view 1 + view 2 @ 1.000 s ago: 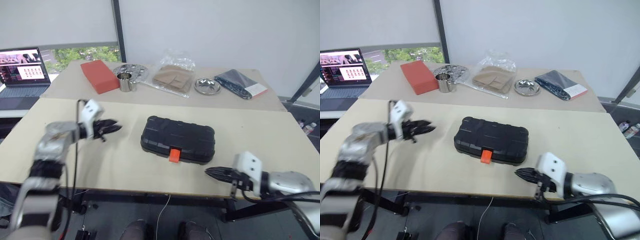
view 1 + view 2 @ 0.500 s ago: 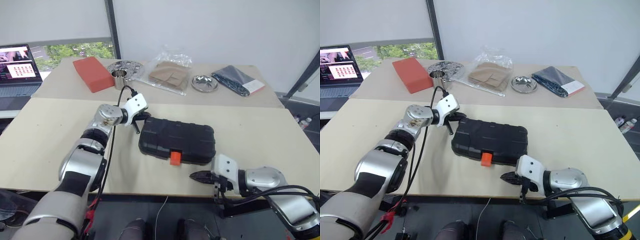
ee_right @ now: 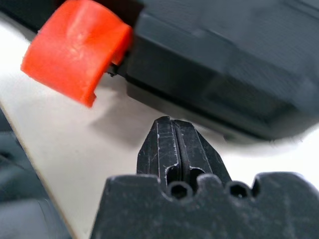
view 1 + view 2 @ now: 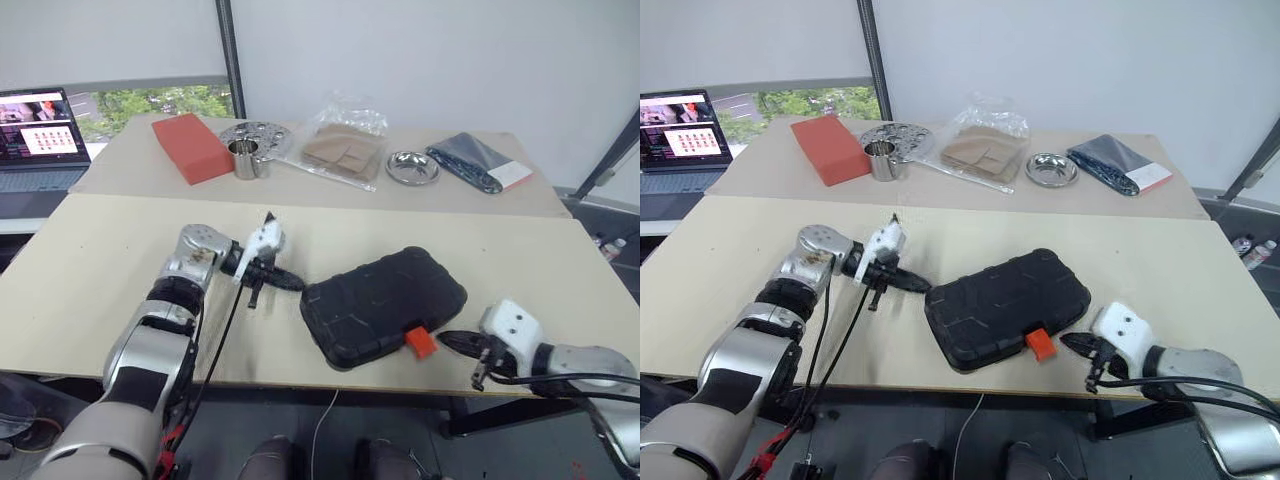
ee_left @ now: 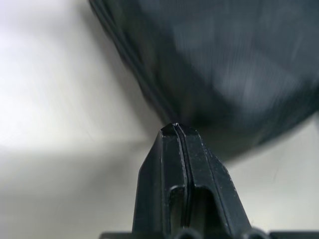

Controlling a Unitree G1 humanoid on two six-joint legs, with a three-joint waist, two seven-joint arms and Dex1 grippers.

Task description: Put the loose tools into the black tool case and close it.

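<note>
Leftmost, a laptop (image 4: 40, 140) sits open on a separate surface at the far left; its screen shows small pictures, no text readable. Left pincer (image 4: 295, 285) lies low over the tabletop (image 4: 100, 270), fingers (image 5: 174, 164) pressed together, empty, pointing right, tips right at the left end of the black tool case (image 4: 385, 305); contact cannot be confirmed.

Case: closed, lying flat near the front edge of the tabletop, centre-right. Long axis skewed — runs from near-left to far-right. Ribbed lid up. No brand or lettering legible on it. Orange latch (image 4: 421, 342) on the near long side, toward the right end, sticking out toward the front edge.

Right pincer (image 4: 448, 342) just right of the latch, at the front edge, pointing left at it; fingers (image 3: 174, 149) closed, nothing held. In the right wrist view the tips sit close to the case wall beside the latch, a sliver of tabletop between.

Far tabletop, left to right: red block (image 4: 192, 147), steel cup (image 4: 246, 160) in front of a round perforated metal plate (image 4: 256, 134), clear bag with brown paper (image 4: 340, 152), small steel bowl (image 4: 415, 169), dark blue packet (image 4: 478, 163) with a white-and-red label, print too small to read.
</note>
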